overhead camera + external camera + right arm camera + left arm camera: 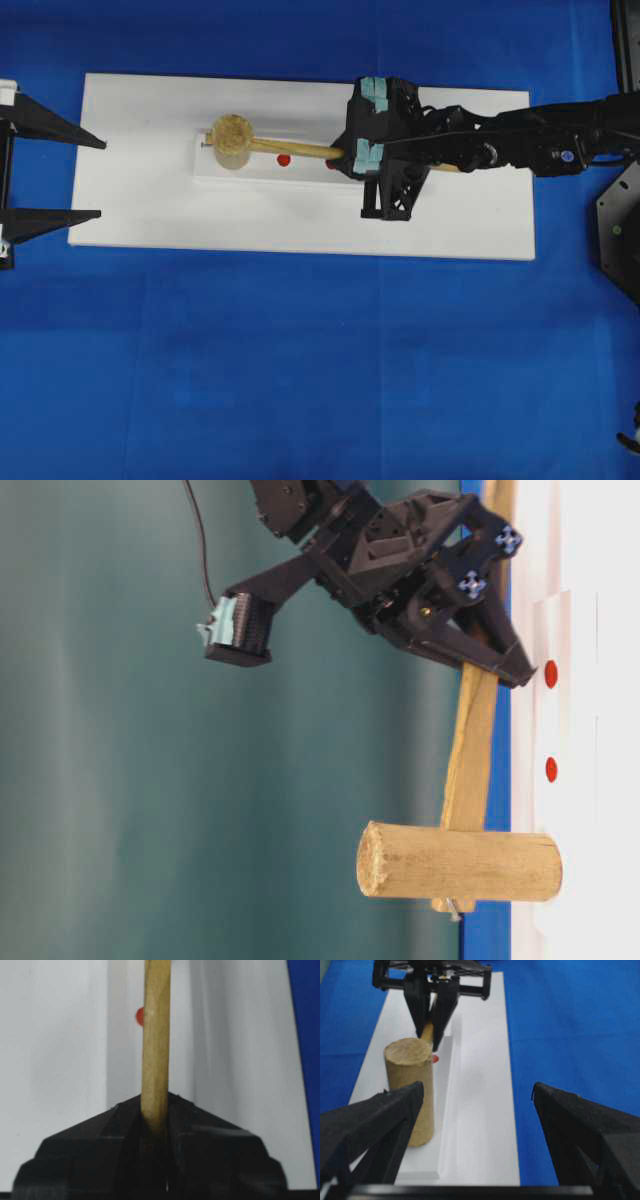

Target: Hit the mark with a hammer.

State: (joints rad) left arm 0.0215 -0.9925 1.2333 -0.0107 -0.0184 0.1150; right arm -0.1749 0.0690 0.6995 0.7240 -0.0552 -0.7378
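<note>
Now the right pincer (345, 155) is clamped tight on the handle of the hammer (232, 142), gripping well back from the head. That wooden mallet stretches along the white board (470, 220), its thick cylindrical head standing on one flat end face on the raised white strip (260, 172) at the board's left part. From the table-level view the head (460, 861) touches the strip while the handle slants slightly toward the board on its way to the black fingers (490, 658).

Two red marks sit on the strip: one red dot (284, 160) just beside the handle, close to the head, and a second red dot (331, 165) right at the pincer's tip. The right wrist view shows the handle (156, 1040) running straight up from the closed fingers, with a red dot (140, 1016) peeking out on its left.

Over on the left, the left pincer (95, 178) hangs spread wide and holding nothing, its tips over the board's left edge, apart from the mallet head. Everything rests on a blue surface (300, 380). No writing or brand label can be read anywhere.
</note>
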